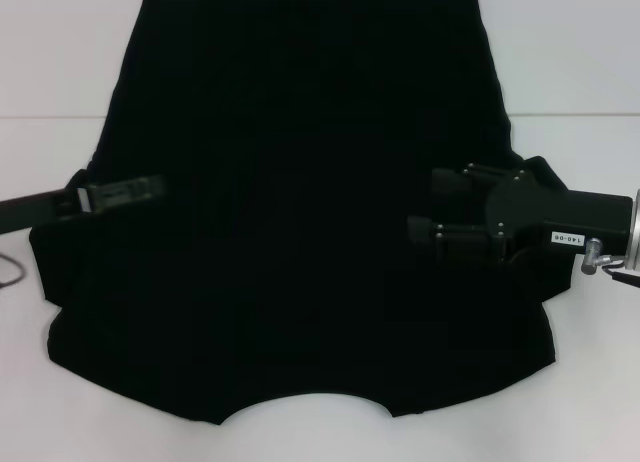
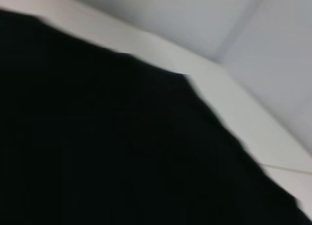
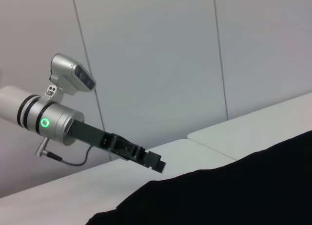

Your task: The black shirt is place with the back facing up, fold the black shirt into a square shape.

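Black shirt (image 1: pixel 300 232) lies flat; right tool (image 1: pixel 425 210) spread open above it, left tool (image 1: pixel 150 188) unclear.

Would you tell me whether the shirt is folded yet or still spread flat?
Spread: the shirt lies over the table, collar notch nearest the camera. Any folds: cannot tell.

Black shirt (image 1: pixel 300 212): plain black, no pattern visible. Table (image 1: pixel 580 62): white. Left gripper (image 1: pixel 150 187) and right gripper (image 1: pixel 425 204): black.
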You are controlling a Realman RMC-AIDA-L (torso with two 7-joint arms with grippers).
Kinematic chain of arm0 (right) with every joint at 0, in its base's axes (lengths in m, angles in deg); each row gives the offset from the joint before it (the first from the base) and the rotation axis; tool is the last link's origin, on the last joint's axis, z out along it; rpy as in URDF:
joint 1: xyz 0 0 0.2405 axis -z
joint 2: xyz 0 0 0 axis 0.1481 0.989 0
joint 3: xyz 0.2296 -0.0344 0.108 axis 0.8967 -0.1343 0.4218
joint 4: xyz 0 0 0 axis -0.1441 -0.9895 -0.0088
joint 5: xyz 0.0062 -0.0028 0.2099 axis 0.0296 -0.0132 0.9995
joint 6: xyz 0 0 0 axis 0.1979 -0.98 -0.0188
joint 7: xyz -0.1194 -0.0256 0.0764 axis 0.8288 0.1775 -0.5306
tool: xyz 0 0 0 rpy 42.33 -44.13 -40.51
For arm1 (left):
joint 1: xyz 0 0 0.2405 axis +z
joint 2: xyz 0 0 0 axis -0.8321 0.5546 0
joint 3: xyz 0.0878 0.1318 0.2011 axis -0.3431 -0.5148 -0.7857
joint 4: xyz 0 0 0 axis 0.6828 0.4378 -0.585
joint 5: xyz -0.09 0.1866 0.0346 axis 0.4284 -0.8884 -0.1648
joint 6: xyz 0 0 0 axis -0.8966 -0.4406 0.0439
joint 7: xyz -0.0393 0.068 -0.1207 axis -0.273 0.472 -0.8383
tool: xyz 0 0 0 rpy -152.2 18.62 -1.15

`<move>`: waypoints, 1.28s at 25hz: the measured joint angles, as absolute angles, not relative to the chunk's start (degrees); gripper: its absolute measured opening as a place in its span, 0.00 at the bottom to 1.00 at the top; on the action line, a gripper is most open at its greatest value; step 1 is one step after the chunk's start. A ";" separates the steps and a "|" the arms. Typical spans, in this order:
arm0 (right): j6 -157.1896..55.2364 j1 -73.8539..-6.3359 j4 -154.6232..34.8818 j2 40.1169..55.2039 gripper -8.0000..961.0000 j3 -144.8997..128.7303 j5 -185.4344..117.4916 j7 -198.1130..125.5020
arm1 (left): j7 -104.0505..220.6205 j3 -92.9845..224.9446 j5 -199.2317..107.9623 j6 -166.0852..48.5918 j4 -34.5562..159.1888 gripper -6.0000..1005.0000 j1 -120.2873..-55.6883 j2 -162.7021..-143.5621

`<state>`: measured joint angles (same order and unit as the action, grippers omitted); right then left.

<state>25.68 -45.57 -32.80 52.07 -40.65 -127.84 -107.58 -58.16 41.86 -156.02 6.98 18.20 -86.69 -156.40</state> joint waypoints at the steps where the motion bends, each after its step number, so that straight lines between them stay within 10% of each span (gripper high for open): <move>1: 25.64 -45.58 -32.78 52.10 0.92 -40.63 -127.82 -107.58 | -59.95 42.44 -157.04 6.70 17.56 0.95 -86.54 -156.30; 32: 24.83 -46.73 -32.50 52.90 0.92 -40.55 -126.22 -107.58 | -77.63 46.93 -181.79 -3.44 16.45 0.94 -89.36 -155.38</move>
